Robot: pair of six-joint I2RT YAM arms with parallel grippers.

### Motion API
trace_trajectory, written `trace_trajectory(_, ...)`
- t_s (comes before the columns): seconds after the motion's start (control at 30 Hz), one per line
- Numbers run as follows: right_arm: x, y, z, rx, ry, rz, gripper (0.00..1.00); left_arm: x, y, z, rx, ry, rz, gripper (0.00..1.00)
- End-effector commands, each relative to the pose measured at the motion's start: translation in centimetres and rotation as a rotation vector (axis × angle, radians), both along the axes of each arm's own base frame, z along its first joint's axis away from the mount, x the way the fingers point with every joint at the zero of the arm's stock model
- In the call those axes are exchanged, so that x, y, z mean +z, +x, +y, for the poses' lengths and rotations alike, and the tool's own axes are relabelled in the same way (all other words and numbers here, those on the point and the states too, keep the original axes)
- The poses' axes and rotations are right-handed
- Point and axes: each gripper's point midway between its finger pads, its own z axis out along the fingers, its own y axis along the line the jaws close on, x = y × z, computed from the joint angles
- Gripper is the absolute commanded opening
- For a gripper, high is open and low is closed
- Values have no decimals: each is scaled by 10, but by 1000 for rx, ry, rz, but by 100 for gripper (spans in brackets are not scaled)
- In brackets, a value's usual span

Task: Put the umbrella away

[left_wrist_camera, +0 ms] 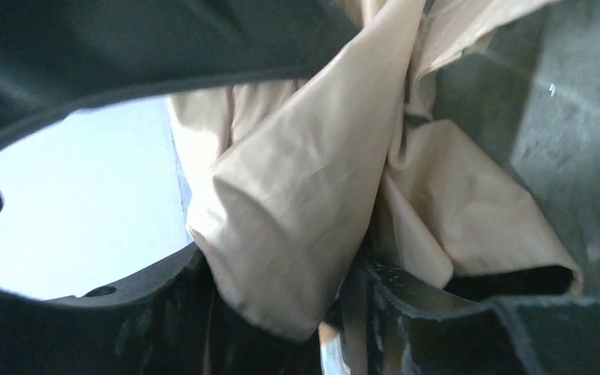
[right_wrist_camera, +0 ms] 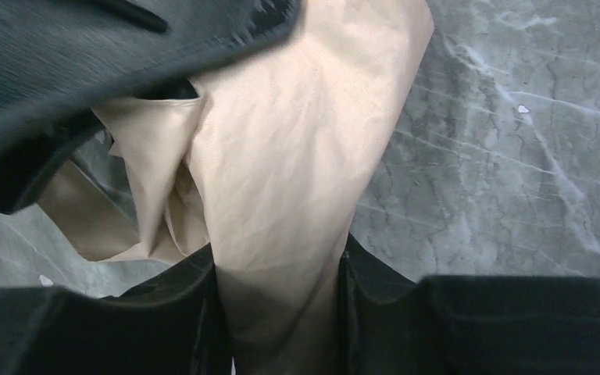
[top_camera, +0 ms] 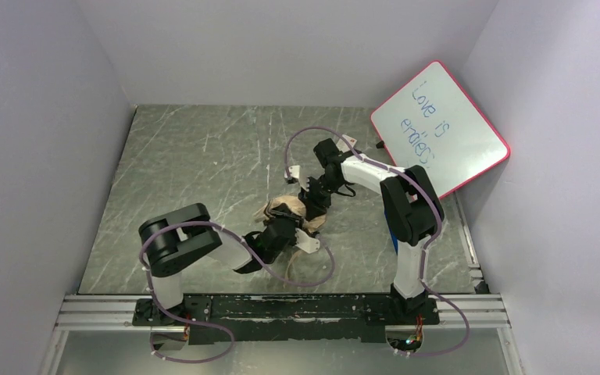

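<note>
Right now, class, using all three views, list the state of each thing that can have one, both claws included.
umbrella, collapsed, tan fabric loose and bunched, lying on the table between the claws.
left claw, half open around the umbrella's fabric.
right claw, shut on the umbrella's fabric.
whiteboard, propped at a tilt at the table's far right, blue writing on it.

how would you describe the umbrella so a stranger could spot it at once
On the grey marbled table, look at the middle, where the left end effector and right end effector meet. The umbrella is the crumpled tan bundle between them: soft beige fabric, unlike the flat pink-framed whiteboard at far right.
</note>
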Motion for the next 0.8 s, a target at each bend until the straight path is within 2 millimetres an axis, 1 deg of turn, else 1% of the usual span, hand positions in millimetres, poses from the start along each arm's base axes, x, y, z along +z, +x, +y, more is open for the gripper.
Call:
trace_trajectory(0.0, -32, 26, -27, -56, -137, -108, 29, 17, -6, 18, 46, 2, -4, 59)
trace_trajectory(0.07, -33, 27, -27, -59, -129, -120, 22, 33, -7, 16, 49, -50, 2, 76)
trace_trajectory(0.13, -34, 27, -27, -61, -125, -130, 15, 49, -13, 13, 54, -121, 34, 84)
trace_trajectory(0.2, -35, 29, -27, -62, -122, -146, 11, 67, -22, 12, 44, -215, 91, 85)
trace_trajectory(0.27, -36, 32, -28, -69, -123, -170, 9, 83, -37, 13, 23, -317, 161, 84)
trace_trajectory(0.37, -33, 36, -29, -84, -114, -229, 8, 114, -59, 17, -30, -489, 248, 80)
trace_trajectory(0.4, -30, 42, -27, -91, -103, -274, 8, 130, -63, 23, -33, -564, 252, 77)
trace_trajectory(0.43, -29, 42, -27, -92, -99, -302, 8, 137, -64, 29, -22, -616, 267, 75)
trace_trajectory(0.5, -26, 42, -28, -91, -96, -352, 8, 149, -58, 45, 21, -712, 274, 71)
trace_trajectory(0.53, -28, 39, -31, -85, -103, -366, 7, 154, -53, 53, 46, -755, 274, 70)
trace_trajectory(0.63, -29, 33, -30, -61, -120, -443, 5, 162, -26, 80, 133, -870, 279, 67)
trace_trajectory(0.7, -30, 30, -30, -49, -138, -522, 5, 167, -4, 95, 184, -917, 278, 67)
trace_trajectory(0.77, -30, 27, -28, -36, -155, -603, 5, 169, 11, 97, 184, -932, 292, 69)
